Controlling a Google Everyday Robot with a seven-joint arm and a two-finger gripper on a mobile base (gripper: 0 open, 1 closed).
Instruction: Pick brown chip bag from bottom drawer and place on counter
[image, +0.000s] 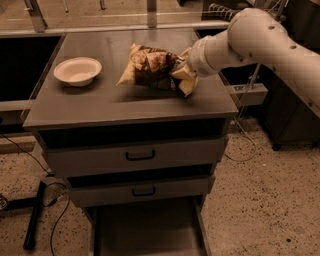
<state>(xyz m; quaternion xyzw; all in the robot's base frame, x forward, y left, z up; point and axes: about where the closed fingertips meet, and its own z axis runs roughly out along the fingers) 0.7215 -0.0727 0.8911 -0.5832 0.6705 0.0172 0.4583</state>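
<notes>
On the left of the counter (100, 107) sits a white bowl (77, 71), its pale inside and part of its outer side showing. Below, the two upper drawers (140, 156) with black handles are closed, and the bottom drawer (145, 232) stands pulled out, its plain floor in view. The brown chip bag (149, 67) lies over the middle of the counter, right of the bowl and apart from it. Whether it touches the top I cannot tell. Its long axis runs left to right, the tan left edge pointing toward the bowl. The gripper (184, 76) is clenched on the bag's right end, on a white arm (260, 40) reaching in from the right.
</notes>
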